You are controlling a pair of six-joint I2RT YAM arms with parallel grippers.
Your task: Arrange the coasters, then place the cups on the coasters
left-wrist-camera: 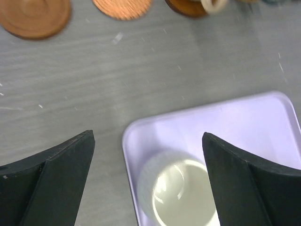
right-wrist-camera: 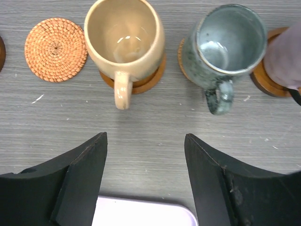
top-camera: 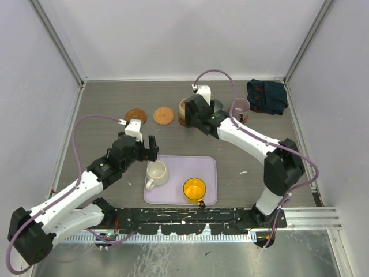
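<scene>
The tan cup and the mauve cup (right-wrist-camera: pixel 287 56) each stand on a brown coaster, and the grey-green cup on an orange woven one, in the back row. The tan cup's coaster (right-wrist-camera: pixel 143 80) shows under it. An orange woven coaster (right-wrist-camera: pixel 55 49) and a brown coaster (top-camera: pixel 135 116) lie bare to the left. My right gripper (right-wrist-camera: pixel 145 137) is open and holds nothing, on the near side of the tan and grey-green cups. The cream cup (left-wrist-camera: pixel 181 188) and the yellow cup (top-camera: pixel 195 188) stand on the lavender tray (top-camera: pixel 179 167). My left gripper (left-wrist-camera: pixel 148 137) is open above the cream cup.
A dark folded cloth (top-camera: pixel 266 96) lies at the back right corner. Grey enclosure walls close in the left, right and back sides. A metal rail with both arm bases runs along the near edge.
</scene>
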